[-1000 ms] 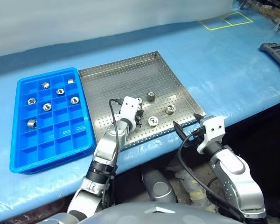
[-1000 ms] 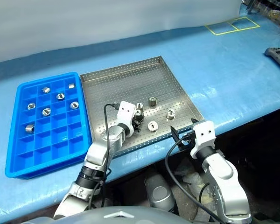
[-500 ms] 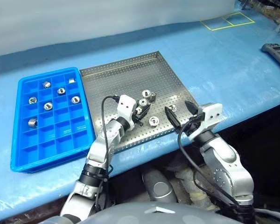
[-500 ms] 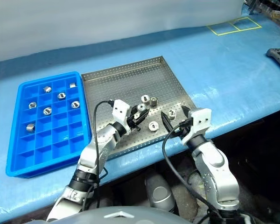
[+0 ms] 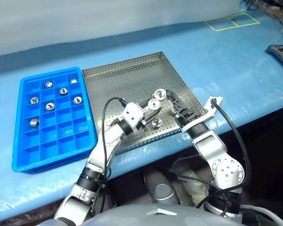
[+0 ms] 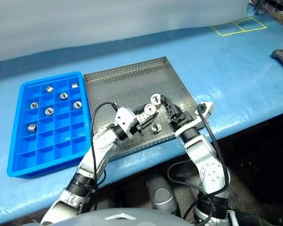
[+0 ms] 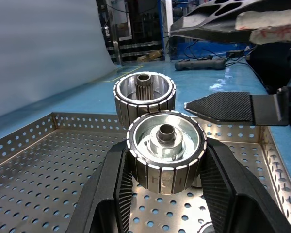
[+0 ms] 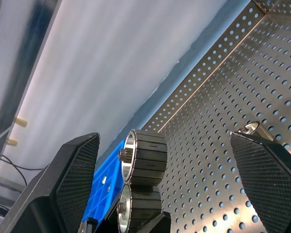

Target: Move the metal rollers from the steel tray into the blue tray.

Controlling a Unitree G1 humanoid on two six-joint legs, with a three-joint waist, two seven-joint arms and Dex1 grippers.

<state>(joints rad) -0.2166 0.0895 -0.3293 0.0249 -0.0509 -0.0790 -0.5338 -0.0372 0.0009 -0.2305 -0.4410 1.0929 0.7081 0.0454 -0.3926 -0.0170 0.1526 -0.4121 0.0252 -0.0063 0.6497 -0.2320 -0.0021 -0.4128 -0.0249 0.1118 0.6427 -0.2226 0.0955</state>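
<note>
Gripping one metal roller (image 7: 166, 150) between its two black fingers (image 7: 117, 183), our left gripper (image 5: 150, 106) hovers over the near half of the steel tray (image 5: 118, 80), the roller lifted clear of the perforated floor. Our right gripper (image 5: 173, 104) sits just at three o'clock of it with its fingers spread wide and nothing between them; in the right wrist view the held roller and a second roller (image 8: 144, 158) line up in the gap between those fingers.

That second roller (image 5: 159, 94) hangs clear of the tray floor at about one o'clock of the held one, close behind it. Another roller (image 5: 156, 123) lies on the floor at five o'clock of our left gripper, near the tray's front rim, and a fourth (image 5: 172, 111) peeks out beside our right gripper's fingers.

At nine o'clock of the steel tray, touching its side, lies the blue tray (image 5: 23, 160), with seven rollers (image 5: 50, 106) each in its own compartment, most in the far half. A black handheld device (image 5: 282, 52) rests on the pale blue table cover (image 5: 236, 61) far off at three o'clock.
</note>
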